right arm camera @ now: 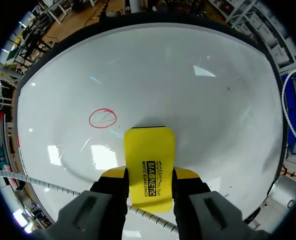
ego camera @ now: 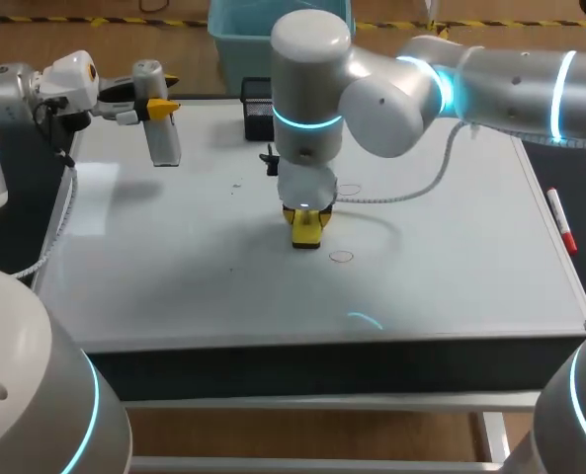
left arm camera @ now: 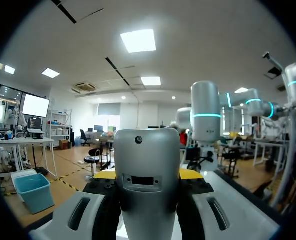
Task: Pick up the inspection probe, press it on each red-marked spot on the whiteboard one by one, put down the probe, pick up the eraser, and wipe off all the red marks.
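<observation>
Right end effector [right arm camera: 148,176] is clamping the yellow eraser [right arm camera: 148,147], pad down on the whiteboard [ego camera: 451,247]. Left end effector [left arm camera: 147,176] is gripping the inspection probe [left arm camera: 147,165], holding it raised over the surface's far left part.

Wiping step, I judge. A red ring [right arm camera: 103,118] is sitting just ahead of the eraser, off to one side. A second ring [ego camera: 349,190] is lying farther back.

Best approach: keeping the pad flat, pressing evenly, sweeping fully across each ring.

Eraser's back is carrying black print; not transcribing it.

Probe [left arm camera: 147,165] in L end effector [left arm camera: 148,174]
</observation>
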Motion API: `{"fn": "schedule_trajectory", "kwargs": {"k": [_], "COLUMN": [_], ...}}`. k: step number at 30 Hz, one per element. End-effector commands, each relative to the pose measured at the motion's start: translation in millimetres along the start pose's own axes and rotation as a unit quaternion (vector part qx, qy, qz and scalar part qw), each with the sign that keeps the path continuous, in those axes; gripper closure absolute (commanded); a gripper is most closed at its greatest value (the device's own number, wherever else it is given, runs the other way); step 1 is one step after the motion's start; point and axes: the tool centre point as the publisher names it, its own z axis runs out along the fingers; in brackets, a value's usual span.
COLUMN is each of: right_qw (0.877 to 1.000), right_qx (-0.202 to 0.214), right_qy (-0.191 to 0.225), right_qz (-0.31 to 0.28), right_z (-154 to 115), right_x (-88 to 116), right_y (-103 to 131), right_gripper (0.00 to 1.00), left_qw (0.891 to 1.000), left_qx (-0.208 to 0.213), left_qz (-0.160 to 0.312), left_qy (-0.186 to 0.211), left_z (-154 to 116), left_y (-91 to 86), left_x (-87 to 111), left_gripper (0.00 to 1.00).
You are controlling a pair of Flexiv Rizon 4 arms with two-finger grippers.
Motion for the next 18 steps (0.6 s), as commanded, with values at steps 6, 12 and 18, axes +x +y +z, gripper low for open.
{"fn": "schedule_trajectory", "kwargs": {"k": [6, 12, 18], "right_qw": [1.000, 1.000, 1.000], "right_qx": [-0.002, 0.004, 0.010], "right_qy": [0.002, -0.004, -0.009], "right_qz": [-0.004, -0.008, -0.005], "right_z": [-11, -26, -36], "right_x": [25, 33, 44], "right_y": [-3, -8, -15], "right_gripper": [1.00, 1.00, 1.00], "left_qw": [1.000, 1.000, 1.000], "left_qx": [-0.001, -0.001, -0.001], "left_qz": [0.000, 0.000, 0.000], "left_qy": [0.001, 0.001, 0.001], "left_z": [0, 0, 0], "left_y": [-1.0, -1.0, -1.0], "left_x": [-0.5, -0.5, -0.5], "left_gripper": [1.00, 1.00, 1.00]}}
